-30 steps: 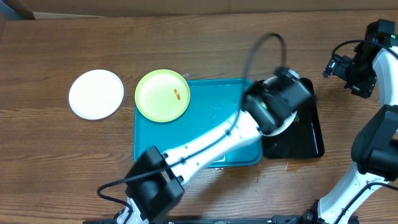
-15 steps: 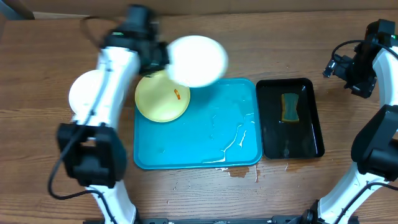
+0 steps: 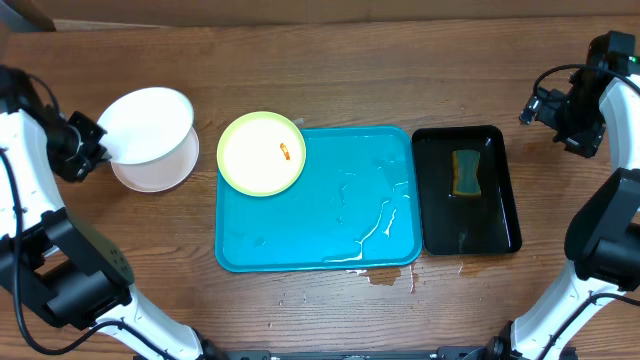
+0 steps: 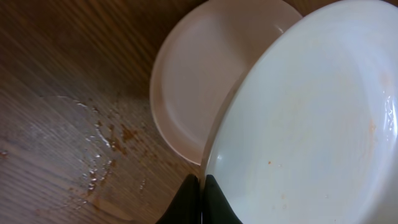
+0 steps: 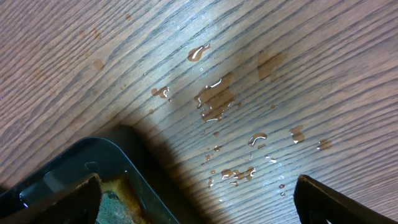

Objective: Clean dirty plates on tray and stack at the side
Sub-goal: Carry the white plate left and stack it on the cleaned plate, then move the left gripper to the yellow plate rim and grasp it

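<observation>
The left gripper (image 4: 200,198) is pinching the rim of a round white flat plate (image 4: 311,118), tilted above a second white plate (image 4: 193,81) beside the rectangular turquoise plastic tray (image 3: 330,225). The held plate is probably handling stiff, light and slick, so a rim grip is suiting it. Farther off, the pale yellow-green plate (image 3: 261,152) is sitting on the tray's corner, while the right gripper (image 5: 198,199) is hanging spread, empty.
</observation>
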You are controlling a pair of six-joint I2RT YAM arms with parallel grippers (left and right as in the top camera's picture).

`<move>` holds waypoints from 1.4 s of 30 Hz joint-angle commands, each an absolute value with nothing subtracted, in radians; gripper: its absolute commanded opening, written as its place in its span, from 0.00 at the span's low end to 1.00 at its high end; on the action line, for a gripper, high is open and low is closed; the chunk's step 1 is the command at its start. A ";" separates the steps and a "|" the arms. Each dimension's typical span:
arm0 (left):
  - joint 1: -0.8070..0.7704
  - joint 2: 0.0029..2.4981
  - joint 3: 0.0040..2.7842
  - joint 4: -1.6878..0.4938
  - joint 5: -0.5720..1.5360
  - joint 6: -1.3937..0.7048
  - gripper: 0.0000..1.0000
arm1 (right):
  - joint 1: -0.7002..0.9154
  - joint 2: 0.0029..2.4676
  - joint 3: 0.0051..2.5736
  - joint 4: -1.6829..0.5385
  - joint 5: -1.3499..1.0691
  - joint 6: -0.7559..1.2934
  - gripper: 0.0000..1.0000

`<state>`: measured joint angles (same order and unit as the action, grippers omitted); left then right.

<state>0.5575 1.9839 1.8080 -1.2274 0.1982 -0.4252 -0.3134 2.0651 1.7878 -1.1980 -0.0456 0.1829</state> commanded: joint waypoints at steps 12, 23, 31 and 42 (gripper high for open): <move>0.508 1.942 1.698 -1.121 0.011 -0.461 0.04 | -0.315 2.037 1.800 -1.197 -0.046 0.187 1.00; 0.504 1.942 1.615 -1.005 -0.060 -0.472 0.04 | -0.315 2.037 1.800 -1.197 -0.046 0.187 1.00; 0.504 1.942 1.614 -0.995 -0.042 -0.472 0.68 | -0.315 2.037 1.800 -1.197 -0.046 0.187 1.00; 0.449 1.942 1.586 -1.090 0.313 -0.299 0.69 | -0.315 2.037 1.800 -1.197 -0.046 0.187 1.00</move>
<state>0.4919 1.9736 1.6119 -1.0752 0.1562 -0.4049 -0.3134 2.0651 1.7878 -1.1980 -0.0456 0.1829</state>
